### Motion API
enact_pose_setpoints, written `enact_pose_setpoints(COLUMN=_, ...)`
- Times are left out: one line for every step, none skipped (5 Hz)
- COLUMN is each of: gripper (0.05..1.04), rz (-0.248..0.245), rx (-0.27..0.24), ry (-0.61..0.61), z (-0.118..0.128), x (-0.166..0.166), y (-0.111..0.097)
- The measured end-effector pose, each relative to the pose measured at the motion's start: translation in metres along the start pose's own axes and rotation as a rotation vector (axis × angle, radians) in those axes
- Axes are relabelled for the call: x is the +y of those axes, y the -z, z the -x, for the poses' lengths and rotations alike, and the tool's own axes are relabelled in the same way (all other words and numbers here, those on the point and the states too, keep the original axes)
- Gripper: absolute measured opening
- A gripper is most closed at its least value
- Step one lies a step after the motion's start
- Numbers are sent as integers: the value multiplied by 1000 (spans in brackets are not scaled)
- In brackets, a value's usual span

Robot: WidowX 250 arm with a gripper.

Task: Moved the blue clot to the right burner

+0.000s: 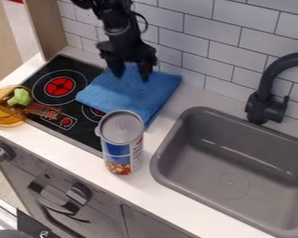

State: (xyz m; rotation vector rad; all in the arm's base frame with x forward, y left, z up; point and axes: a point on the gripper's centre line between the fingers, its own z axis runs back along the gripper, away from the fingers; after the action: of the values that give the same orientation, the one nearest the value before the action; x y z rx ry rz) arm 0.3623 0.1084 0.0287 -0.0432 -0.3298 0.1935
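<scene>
The black gripper [132,73] hangs over the back part of the blue cloth [130,93], its two fingers spread apart with blue fabric showing between them. Whether the fingertips touch the cloth, I cannot tell. Folded and slightly rumpled, the cloth lies across the right side of the black stove top and onto the white counter beside it. It covers much of the right burner [94,111], whose left edge and a bit of red show between the cloth and the can.
A tall can [121,143] stands at the cloth's front edge. An amber pot [8,115] holding a green item [19,97] sits at the stove's left, its brown handle pointing right. The left burner [59,86] is uncovered. At right are a grey sink [235,162] and black faucet [267,95]; a tiled wall stands behind.
</scene>
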Motion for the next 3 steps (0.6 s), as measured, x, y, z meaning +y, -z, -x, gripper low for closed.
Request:
enact_pose_setpoints(gripper=1000, rz=-13, rx=16, ry=23, z=9, x=6, y=-8)
enact_pose_setpoints(gripper=1001, rz=-42, rx=39, ry=38, z=17, x=18, y=-10)
enact_pose_setpoints(gripper=1000, rz=-74, rx=40, ry=42, z=24, x=38, y=-12)
